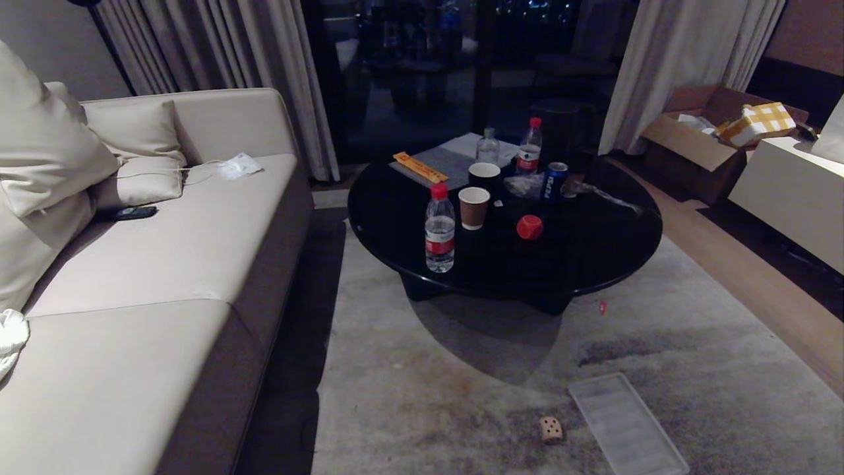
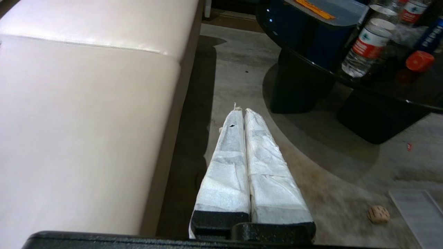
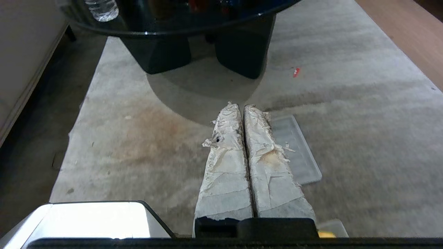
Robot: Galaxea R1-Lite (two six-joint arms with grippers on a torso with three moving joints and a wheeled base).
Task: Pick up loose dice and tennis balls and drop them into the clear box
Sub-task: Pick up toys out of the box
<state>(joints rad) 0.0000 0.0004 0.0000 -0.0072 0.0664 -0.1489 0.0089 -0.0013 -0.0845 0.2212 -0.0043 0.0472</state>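
Resting on the rug near the robot, 1 beige die (image 1: 551, 429) lies just left of a flat ribbed translucent panel (image 1: 626, 422). 1 red die (image 1: 529, 227) sits on the black round table (image 1: 593, 257), right of a paper cup (image 1: 473, 207). Only the wrist views show the grippers: left gripper (image 2: 241, 111) and right gripper (image 3: 238, 106) both hang above the rug, fingers pressed together, holding nothing. No view shows tennis balls.

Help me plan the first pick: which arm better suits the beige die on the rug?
Probably right: the beige die lies right of centre in the head view, well off to the side of the shut left tool.
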